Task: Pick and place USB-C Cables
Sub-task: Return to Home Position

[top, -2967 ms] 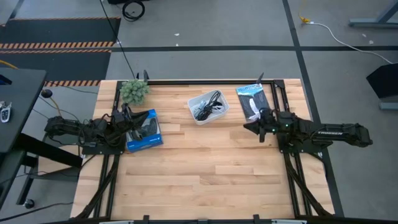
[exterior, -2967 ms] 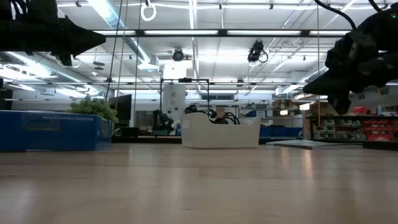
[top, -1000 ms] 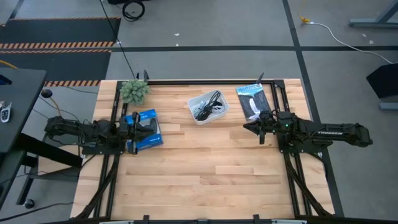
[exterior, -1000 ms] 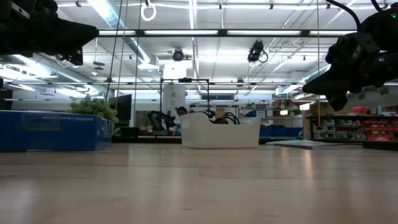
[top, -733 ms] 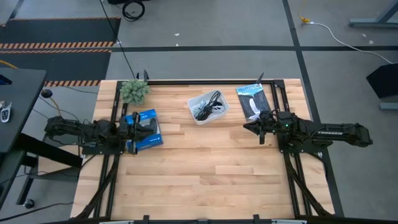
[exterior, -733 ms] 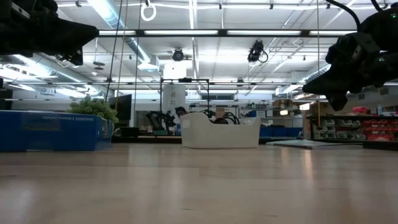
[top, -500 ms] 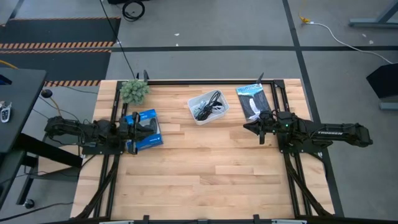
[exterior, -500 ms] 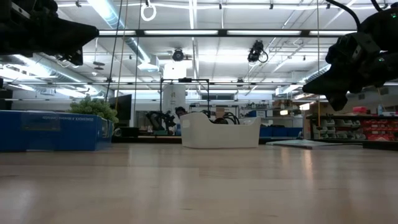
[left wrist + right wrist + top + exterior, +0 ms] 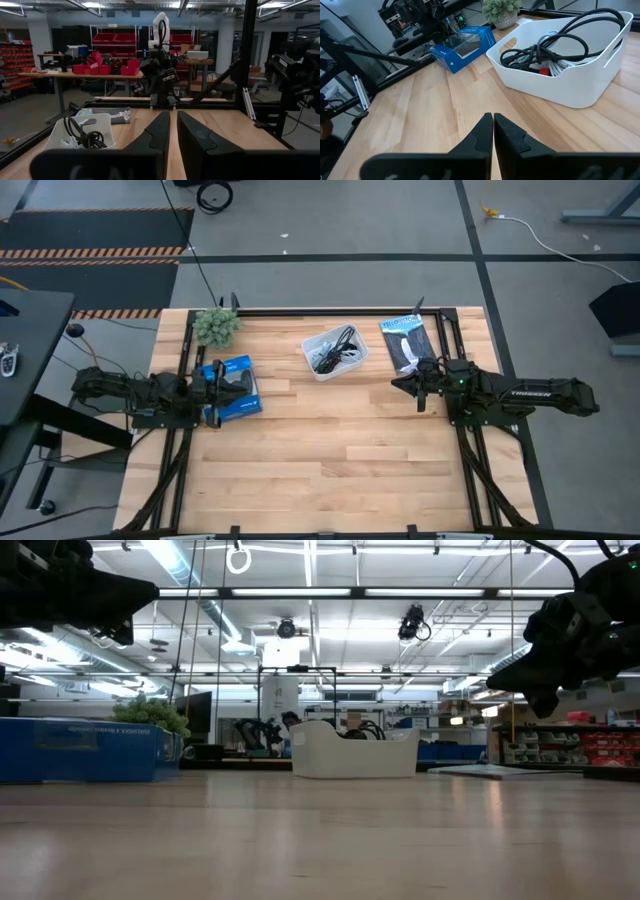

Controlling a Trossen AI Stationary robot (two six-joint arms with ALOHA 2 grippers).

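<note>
The USB-C cables [image 9: 555, 47] lie tangled in the white tray [image 9: 312, 343] at the table's far middle. Black loops lie on top, with pale cords and a red band [image 9: 543, 71] beneath. The tray's wall [image 9: 560, 90] faces the right wrist view. My left gripper [image 9: 212, 393] hovers shut over the blue box [image 9: 235, 385] at the table's left, pointing right; its fingertips [image 9: 173, 115] show almost no gap. My right gripper [image 9: 395, 385] hovers shut near the table's right side, pointing left, its tips [image 9: 493, 116] short of the tray. In the low view both grippers [image 9: 140, 595] [image 9: 495, 685] hang high above the wood.
A small potted plant [image 9: 216, 326] stands at the far left corner. A black packet with a white item [image 9: 405, 345] lies right of the tray, by the right arm. Bare wood [image 9: 330, 450] spreads across the table's middle and near half.
</note>
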